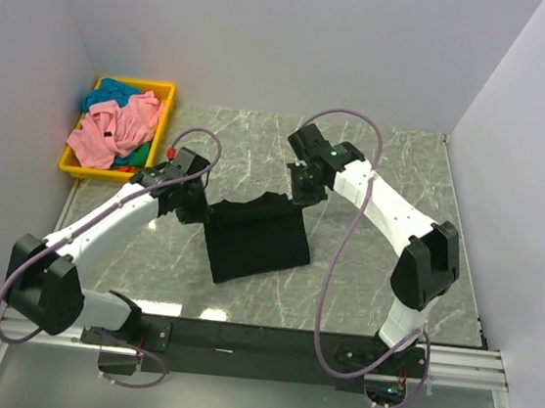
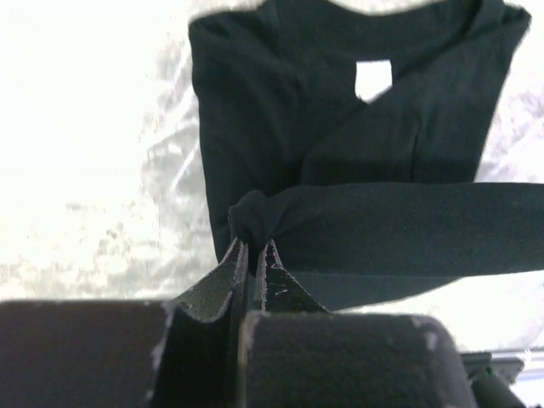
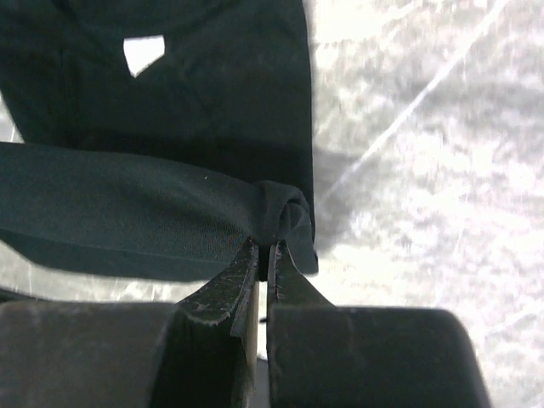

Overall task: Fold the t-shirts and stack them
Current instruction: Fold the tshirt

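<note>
The black t-shirt [image 1: 254, 236] lies partly folded on the marble table's middle. My left gripper [image 1: 197, 202] is shut on the left corner of its hem; in the left wrist view the gripper [image 2: 253, 244] pinches a bunched fold of the black t-shirt [image 2: 340, 127], whose white tag [image 2: 372, 79] shows. My right gripper [image 1: 303, 194] is shut on the right corner of the hem; in the right wrist view the gripper [image 3: 270, 246] pinches a bunched fold of the black t-shirt [image 3: 170, 110]. The hem hangs lifted and taut between both grippers. Pink [image 1: 113, 130] and teal [image 1: 113, 92] t-shirts sit in the bin.
A yellow bin [image 1: 163, 93] stands at the table's far left corner, holding the crumpled shirts. White walls close in the table on the left, back and right. The black rail with both arm bases runs along the near edge.
</note>
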Motion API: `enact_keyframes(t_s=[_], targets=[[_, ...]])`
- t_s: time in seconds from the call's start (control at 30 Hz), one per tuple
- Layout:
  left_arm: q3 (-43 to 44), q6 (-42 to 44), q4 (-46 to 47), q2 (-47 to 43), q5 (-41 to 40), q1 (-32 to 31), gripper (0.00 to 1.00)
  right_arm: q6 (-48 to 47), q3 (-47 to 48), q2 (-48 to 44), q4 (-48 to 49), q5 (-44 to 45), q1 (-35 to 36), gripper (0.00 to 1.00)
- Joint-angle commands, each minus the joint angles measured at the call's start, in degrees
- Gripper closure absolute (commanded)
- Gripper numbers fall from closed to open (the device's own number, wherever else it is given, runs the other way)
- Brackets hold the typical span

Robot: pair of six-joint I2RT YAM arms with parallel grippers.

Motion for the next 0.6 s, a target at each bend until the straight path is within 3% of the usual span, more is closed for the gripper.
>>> enact_keyframes(t_s=[0.0,0.57], targets=[[1.0,3.0,3.5,2.1,-2.8,2.2,0.99,-2.7,2.7,1.9,4.7,2.4,-1.7,1.0],[-5.5,1.0,14.8,12.3,-3.7,5.1,0.99,-4.5,-1.3,10.7,19.9,2.3,-3.3,1.0]])
